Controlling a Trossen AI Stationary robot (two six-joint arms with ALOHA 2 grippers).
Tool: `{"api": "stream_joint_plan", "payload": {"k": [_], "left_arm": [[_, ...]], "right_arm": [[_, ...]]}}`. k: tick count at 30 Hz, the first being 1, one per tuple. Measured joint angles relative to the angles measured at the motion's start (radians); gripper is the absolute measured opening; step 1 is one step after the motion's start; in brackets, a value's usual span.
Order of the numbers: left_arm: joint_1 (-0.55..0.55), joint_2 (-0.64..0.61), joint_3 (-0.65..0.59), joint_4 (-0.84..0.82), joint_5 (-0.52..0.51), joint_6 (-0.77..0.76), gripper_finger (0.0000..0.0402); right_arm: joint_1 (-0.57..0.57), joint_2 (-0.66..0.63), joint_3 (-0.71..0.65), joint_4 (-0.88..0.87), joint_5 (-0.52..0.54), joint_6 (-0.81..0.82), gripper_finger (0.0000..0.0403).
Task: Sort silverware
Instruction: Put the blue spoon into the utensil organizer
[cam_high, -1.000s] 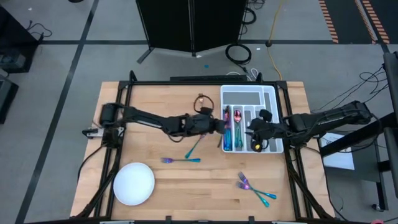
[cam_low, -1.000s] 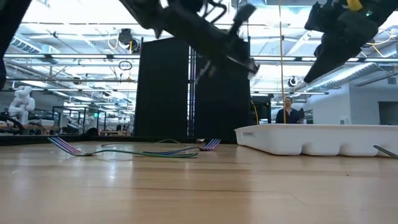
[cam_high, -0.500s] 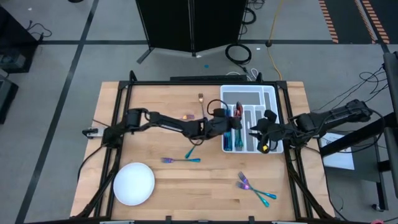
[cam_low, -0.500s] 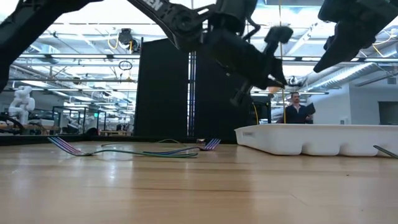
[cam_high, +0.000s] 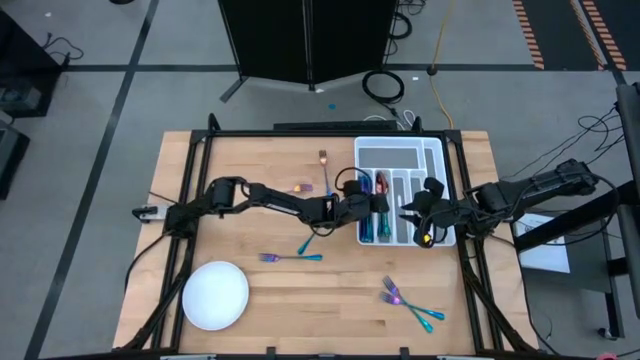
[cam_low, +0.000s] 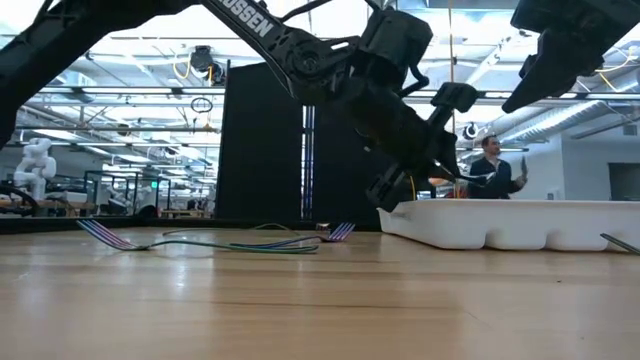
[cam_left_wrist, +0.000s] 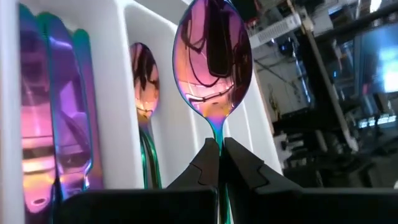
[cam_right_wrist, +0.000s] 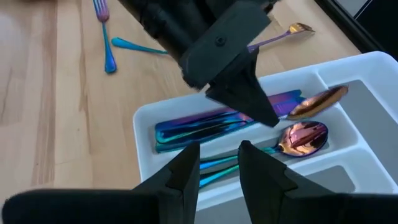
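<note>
The white divided tray (cam_high: 400, 155) stands at the table's far right. It holds iridescent knives (cam_right_wrist: 217, 127) in one slot and a spoon (cam_right_wrist: 303, 137) in the slot beside them. My left gripper (cam_high: 378, 205) reaches over the tray's left side, shut on another spoon (cam_left_wrist: 211, 56). That spoon's bowl sticks out past the fingertips above the slots. My right gripper (cam_right_wrist: 217, 165) hovers open over the tray's right part with nothing between its fingers. More silverware lies loose on the wood: forks (cam_high: 290, 257) near the middle and a cluster (cam_high: 410, 303) near the front right. My left gripper pinches the spoon's neck (cam_left_wrist: 216, 134), just behind the bowl, between its two fingertips. The fingers come from the table's left, slanting down, and lie across the spoon. The bowl (cam_right_wrist: 317, 101) points toward the tray's far side, clear above the slots; the gripper hides the handle.
A round white plate (cam_high: 215, 295) sits at the near left. A gold-toned piece (cam_high: 323, 160) lies near the far edge, left of the tray. Loose silverware lies between the plate and the tray. A person (cam_low: 492, 165) stands in the room beyond the table.
My left gripper has carried the spoon toward the table's right edge and downward. It has moved from left of the tray to over the tray's slots, rolling a little. My right gripper has drawn slightly back toward the right edge, then kept still.
</note>
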Motion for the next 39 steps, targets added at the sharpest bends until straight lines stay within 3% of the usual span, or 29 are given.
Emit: {"api": "stream_joint_plan", "payload": {"k": [6, 39], "left_arm": [[0.016, 0.0, 0.0, 0.004, 0.066, 0.012, 0.0015], [0.017, -0.001, 0.0, 0.026, 0.044, 0.053, 0.0029]], "right_arm": [[0.0, 0.0, 0.0, 0.014, 0.0, -0.002, 0.0095], [0.0, 0.0, 0.0, 0.041, -0.009, -0.004, 0.0095]]}}
